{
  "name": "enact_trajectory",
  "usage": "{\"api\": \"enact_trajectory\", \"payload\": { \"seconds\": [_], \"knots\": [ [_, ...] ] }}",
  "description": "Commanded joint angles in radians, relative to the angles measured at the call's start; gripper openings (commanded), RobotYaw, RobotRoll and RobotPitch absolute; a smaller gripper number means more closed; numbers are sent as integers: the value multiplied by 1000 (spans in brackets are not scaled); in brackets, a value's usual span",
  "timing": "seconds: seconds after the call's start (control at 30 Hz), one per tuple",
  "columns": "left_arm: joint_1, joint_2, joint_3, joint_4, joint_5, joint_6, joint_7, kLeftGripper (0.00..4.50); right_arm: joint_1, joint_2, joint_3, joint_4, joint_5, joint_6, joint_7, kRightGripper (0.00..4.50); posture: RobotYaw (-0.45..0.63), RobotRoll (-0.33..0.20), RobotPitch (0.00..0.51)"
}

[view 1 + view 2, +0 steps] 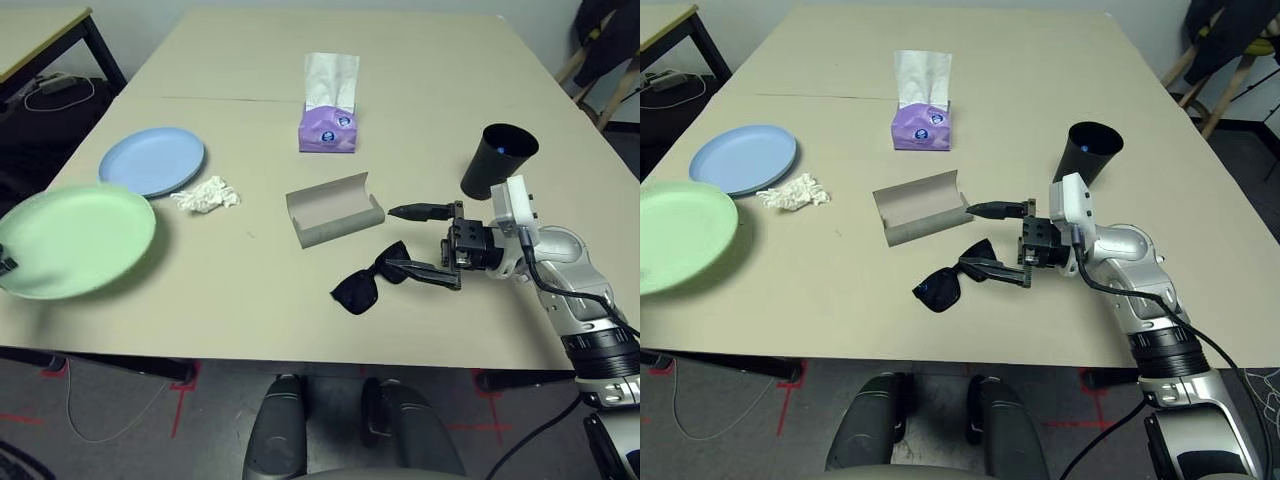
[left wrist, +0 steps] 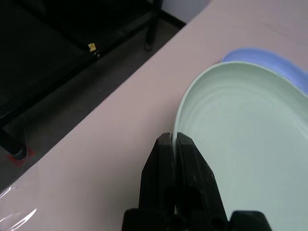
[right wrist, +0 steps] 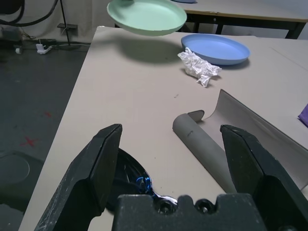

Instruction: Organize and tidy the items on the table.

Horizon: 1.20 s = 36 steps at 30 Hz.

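Closest to the near edge of the table (image 1: 240, 330) lie the black sunglasses (image 1: 368, 282), with a strip of bare top between them and the drop. Just right of them hangs the right gripper (image 1: 418, 242), pointing left with its two black fingers spread wide, one beside the glasses' arm and the other farther back toward the grey glasses case (image 1: 335, 209); it holds nothing. That case lies open just beyond the sunglasses, near the middle of the table. At the far left the left gripper (image 2: 173, 140) has its fingers pinched tight on the rim of the pale green plate (image 1: 72, 240), which is raised off the surface and hangs over the table's left part, its far edge overlapping the light blue plate (image 1: 152, 160). The blue plate rests flat near the left edge, and the crumpled white tissue (image 1: 206, 195) sits just right of it. A black cup (image 1: 497, 160) leans behind the right arm, toward the right edge. Farther back stands a purple tissue box (image 1: 328, 128), with wide bare table beyond it and between the plates and the case.
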<state>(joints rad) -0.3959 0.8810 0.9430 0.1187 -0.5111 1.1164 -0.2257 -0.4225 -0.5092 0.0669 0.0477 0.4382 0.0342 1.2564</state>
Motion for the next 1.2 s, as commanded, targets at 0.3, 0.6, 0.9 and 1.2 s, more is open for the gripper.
{"api": "enact_trajectory", "payload": {
  "seconds": [0.3, 0.6, 0.9, 1.2],
  "knots": [
    [-433, -129, -303, 501, 149, -377, 168, 16, -15, 14, 8, -8, 0, 14, -12, 4500, 164, 0, 125],
    [-619, -137, -354, 880, 202, -681, 296, 16, 17, 32, -34, -27, -11, 11, -129, 4500, 137, 0, 130],
    [-625, -147, -381, 930, 212, -757, 369, 16, 14, 76, -27, -63, -14, 61, -246, 4500, 149, 0, 129],
    [-640, -187, -374, 942, 169, -761, 324, 518, 1, 83, -27, -60, -16, 57, -248, 4500, 157, 0, 135]
  ]
}}
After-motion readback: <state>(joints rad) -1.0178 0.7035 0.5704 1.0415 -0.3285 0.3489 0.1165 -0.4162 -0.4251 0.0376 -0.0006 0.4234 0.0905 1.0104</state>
